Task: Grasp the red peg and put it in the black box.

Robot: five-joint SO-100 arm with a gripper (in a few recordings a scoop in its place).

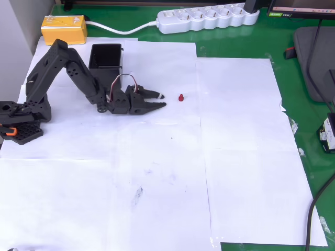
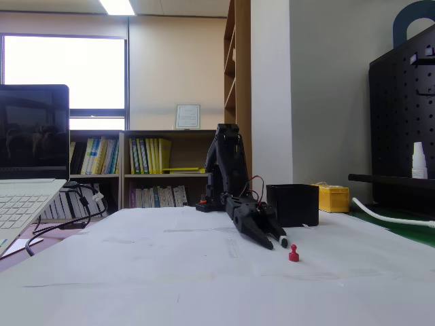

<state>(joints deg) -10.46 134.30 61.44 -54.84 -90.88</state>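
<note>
The black arm reaches low across the white paper sheets (image 1: 157, 172) that cover the green bench (image 1: 235, 47), its end effector (image 1: 160, 100) lying just above the paper and pointing right in the overhead view. Its 2 fingers are spread a little apart, the upper one ending in a pale tip, and nothing sits between them. The red peg (image 1: 180, 98) stands upright on the paper just beyond the fingertips, near them but not touching; in the fixed view the red peg (image 2: 293, 255) shows a rounded head on a short stem, in front of and slightly right of the end effector (image 2: 277, 242). The black box (image 1: 105, 63) stands open-topped on the paper behind the arm's forearm, up and to the left of the peg in the overhead view; in the fixed view the black box (image 2: 293, 204) rises just behind the fingers. A yellow block (image 1: 64, 29) sits at the far left corner, and a white power strip (image 1: 207, 19) lies along the far edge of the bench
</note>
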